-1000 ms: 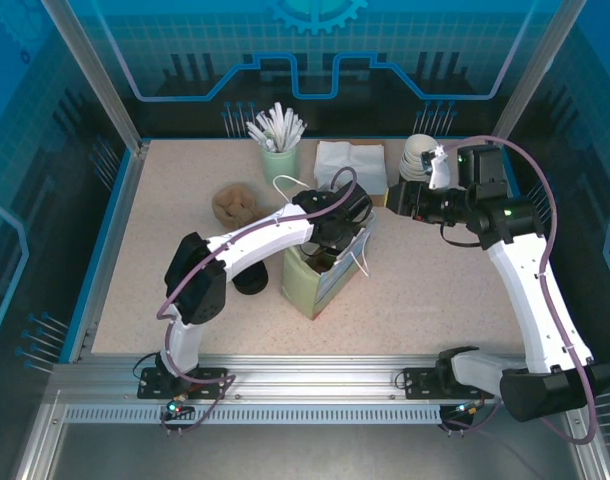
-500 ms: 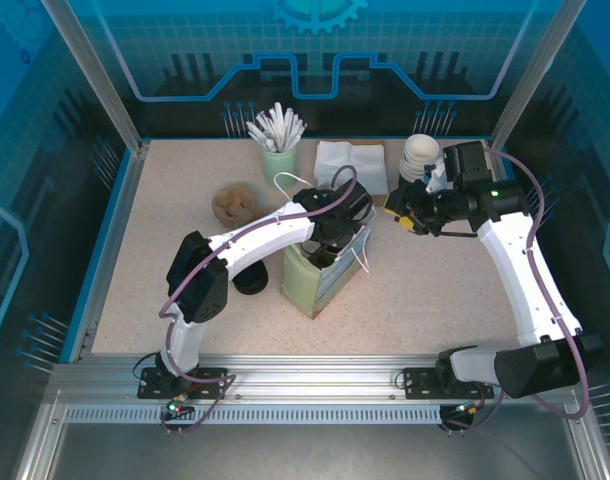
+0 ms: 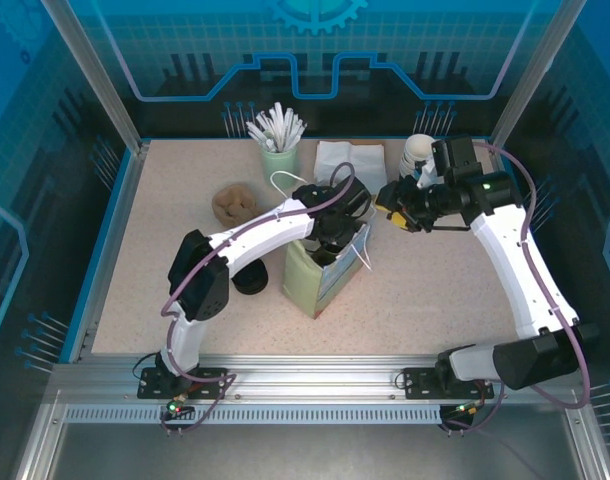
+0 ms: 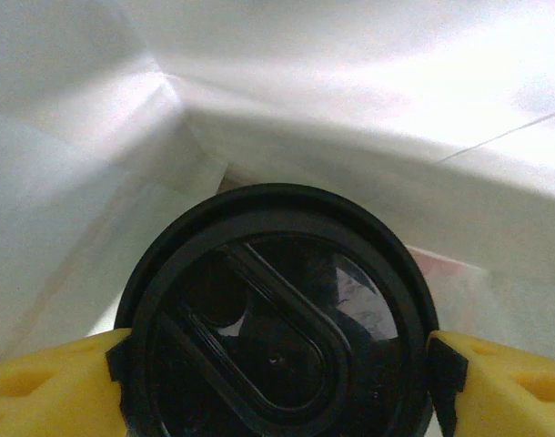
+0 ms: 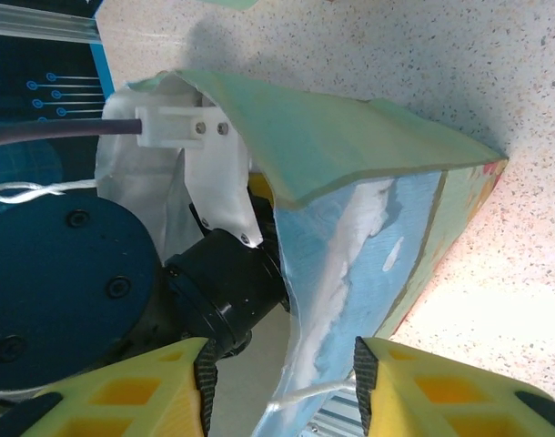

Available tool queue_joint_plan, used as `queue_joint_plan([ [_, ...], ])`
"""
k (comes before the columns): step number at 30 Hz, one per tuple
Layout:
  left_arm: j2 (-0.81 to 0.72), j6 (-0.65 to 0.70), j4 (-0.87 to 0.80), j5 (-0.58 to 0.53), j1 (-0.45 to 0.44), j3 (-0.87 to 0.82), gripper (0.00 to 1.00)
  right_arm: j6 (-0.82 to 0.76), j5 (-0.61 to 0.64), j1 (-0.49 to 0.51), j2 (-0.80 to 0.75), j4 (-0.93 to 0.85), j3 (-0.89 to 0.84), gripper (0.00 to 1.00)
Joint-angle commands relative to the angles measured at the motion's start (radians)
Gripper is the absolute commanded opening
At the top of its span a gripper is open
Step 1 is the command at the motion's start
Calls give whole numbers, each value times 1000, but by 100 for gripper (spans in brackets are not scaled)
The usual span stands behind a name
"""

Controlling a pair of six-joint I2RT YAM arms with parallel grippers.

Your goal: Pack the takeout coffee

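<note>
Jaws of the left gripper are set on either side of the takeout coffee, with the dark pads placed right at the rim of its black lid. Black lies against black there, so it cannot be told whether the lid is pinched or merely flanked. The cup is viewed from above, standing low inside the paper bag, whose white inner walls are folded around it. From the top camera, the left arm is seen dipped into the mouth of the bag, which stands upright near the middle of the table.

Jaws of the right gripper are held apart. The bag's upper edge and a white string handle are seen between them, with neither pad visibly touched.

Along the far edge, a stack of lidless cups, folded napkins and a holder of white sticks are lined up. A loose black lid is placed just left of the bag.
</note>
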Motion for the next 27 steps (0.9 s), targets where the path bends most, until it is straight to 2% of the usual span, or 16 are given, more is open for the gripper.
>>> queue_joint_plan([
  [1, 43, -22, -93, 62, 6, 50, 86, 13, 2, 23, 23, -19, 32, 47],
  [5, 42, -35, -139, 45, 7, 108, 92, 9, 7, 43, 43, -25, 52, 48],
  [10, 29, -59, -171, 36, 6, 138, 95, 7, 15, 54, 54, -32, 60, 48],
  [27, -47, -135, -206, 45, -1, 162, 96, -34, 41, 69, 90, -40, 51, 51],
])
